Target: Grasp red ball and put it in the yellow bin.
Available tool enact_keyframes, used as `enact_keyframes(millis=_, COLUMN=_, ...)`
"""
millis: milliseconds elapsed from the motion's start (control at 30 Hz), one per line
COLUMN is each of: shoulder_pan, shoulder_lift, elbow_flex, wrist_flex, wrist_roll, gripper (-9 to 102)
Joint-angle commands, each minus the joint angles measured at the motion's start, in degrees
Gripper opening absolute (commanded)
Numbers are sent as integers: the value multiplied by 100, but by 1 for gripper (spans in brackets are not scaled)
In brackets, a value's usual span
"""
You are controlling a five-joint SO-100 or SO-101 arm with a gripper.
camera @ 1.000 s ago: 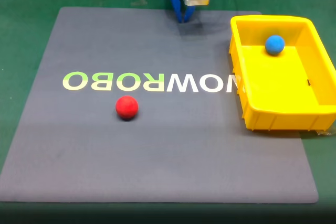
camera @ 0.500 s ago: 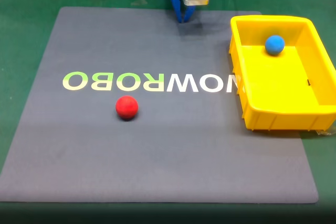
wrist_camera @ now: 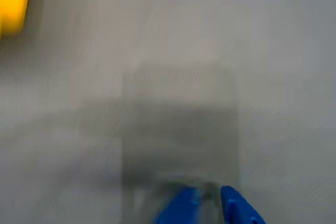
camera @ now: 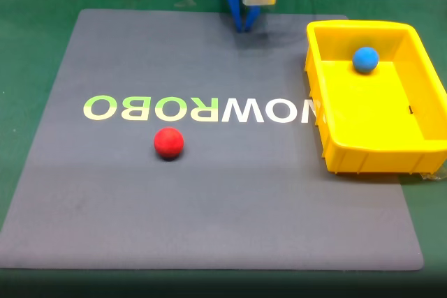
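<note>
The red ball lies on the grey mat, just below the "ROBO" lettering, left of centre in the fixed view. The yellow bin stands at the mat's right edge; in the blurred wrist view its yellow shows at the top left corner. My blue gripper hangs at the far edge of the mat, tips pointing down and close together, shut on nothing. It is far from the ball and left of the bin. In the wrist view the gripper enters from the bottom edge over bare mat.
A blue ball rests inside the bin near its far wall. The grey mat lies on a green table. Open mat surrounds the red ball on all sides.
The arm's white wrist block has shifted slightly upward in the fixed view, and the wrist view is motion-blurred. Both balls and the bin stay where they were.
</note>
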Motion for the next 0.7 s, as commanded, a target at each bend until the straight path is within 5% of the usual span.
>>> enact_keyframes(millis=0, shoulder_pan=677, shoulder_lift=-35, elbow_flex=-334, wrist_flex=-1345, wrist_roll=132, gripper=21)
enact_keyframes(millis=233, shoulder_pan=1459, shoulder_lift=-2979, elbow_flex=-2083, wrist_flex=-3498, wrist_roll=-589, gripper=40)
enact_keyframes(millis=500, shoulder_pan=2303, shoulder_lift=-7893, elbow_flex=-3832, wrist_flex=-6653, wrist_roll=-1002, gripper=43)
enact_keyframes(millis=667, shoulder_pan=2549, shoulder_lift=-9993, elbow_flex=-5010, wrist_flex=-7559, wrist_roll=-791, gripper=43)
